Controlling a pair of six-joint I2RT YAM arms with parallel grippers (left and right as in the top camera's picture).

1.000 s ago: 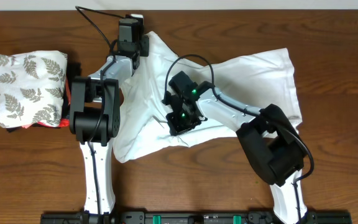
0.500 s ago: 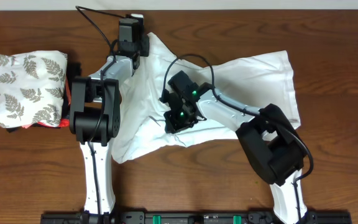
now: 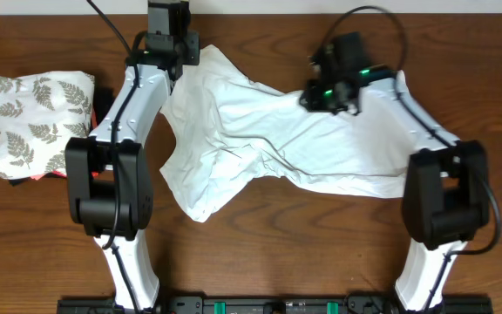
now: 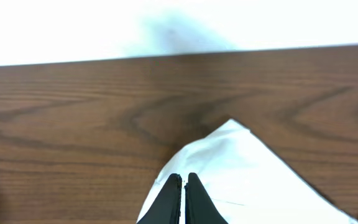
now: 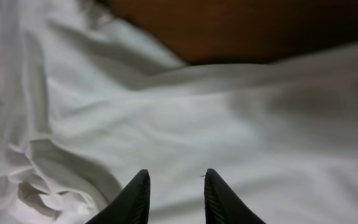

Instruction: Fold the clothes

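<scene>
The white T-shirt lies spread and wrinkled across the middle of the table, with a bunched lobe hanging toward the near left. At the far left my left gripper is shut above the shirt's edge. In the left wrist view its closed tips hover above the white cloth, whose corner pokes past them. Over the shirt's far right part, my right gripper hovers open. Its fingers stand apart above the fabric with nothing between them. No print shows.
A folded white cloth with grey fern leaves sits at the left edge on red and black garments. The table's far edge runs just beyond the left gripper. Bare wood lies in front of the shirt.
The right gripper left the shirt's middle, swung to the far right and opened. The left arm shifted farther back and left. The shirt lies about as wide as before.
</scene>
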